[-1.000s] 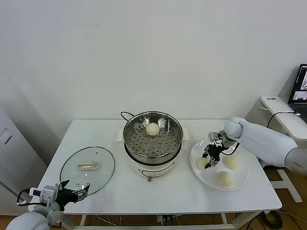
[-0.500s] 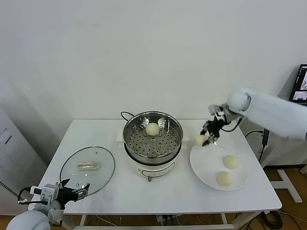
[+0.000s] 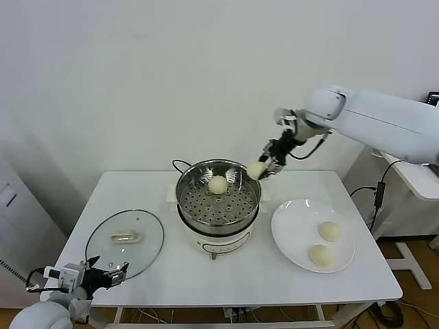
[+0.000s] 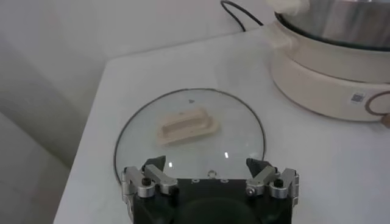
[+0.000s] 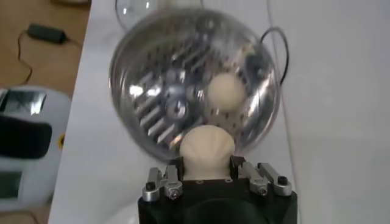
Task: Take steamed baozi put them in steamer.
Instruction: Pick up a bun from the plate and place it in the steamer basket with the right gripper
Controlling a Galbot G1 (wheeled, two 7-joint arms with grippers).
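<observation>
The right gripper (image 3: 263, 166) clamps one steamed baozi (image 3: 256, 170) above the steamer (image 3: 219, 195) rim; one inside, two on the plate (image 3: 291, 236).

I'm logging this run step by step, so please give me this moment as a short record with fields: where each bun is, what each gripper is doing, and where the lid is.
bun in transit: held bun in the right gripper, in the air over the steamer's right rim
bun in steamer: one bun on the perforated floor of the steamer, toward the back
buns on plate: two buns on the white plate
left gripper: left gripper open, idle at the table's front left edge, near the glass lid
lid: flat on the table, left of the steamer
</observation>
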